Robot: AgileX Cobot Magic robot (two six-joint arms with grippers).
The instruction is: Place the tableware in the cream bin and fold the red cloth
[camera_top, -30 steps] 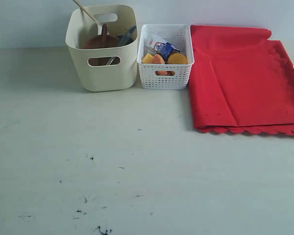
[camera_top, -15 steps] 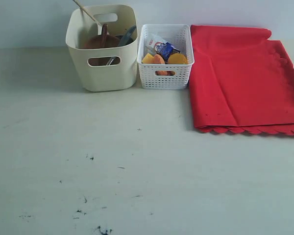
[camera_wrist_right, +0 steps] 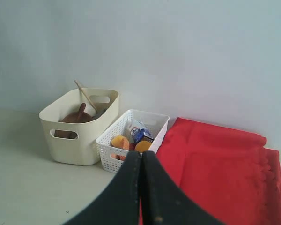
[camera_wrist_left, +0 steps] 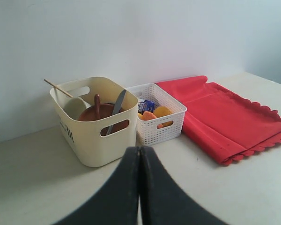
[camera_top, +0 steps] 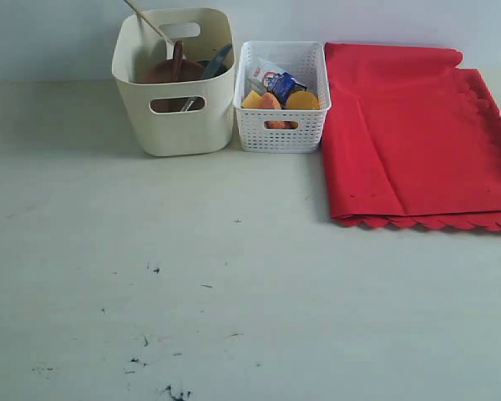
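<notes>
Cream bin (camera_top: 174, 117): at the back of the counter (camera_top: 234, 292), holding a brown plate (camera_top: 160, 72), dark spoon (camera_top: 177, 57) and knife (camera_top: 215, 62), with a pale utensil handle jutting above the rim.
White basket (camera_top: 281, 129): just beside the bin's right side, food inside.
Red cloth (camera_top: 409, 142): flat in layers, right of the basket.
Left jaws, right jaws: clenched, empty.
</notes>
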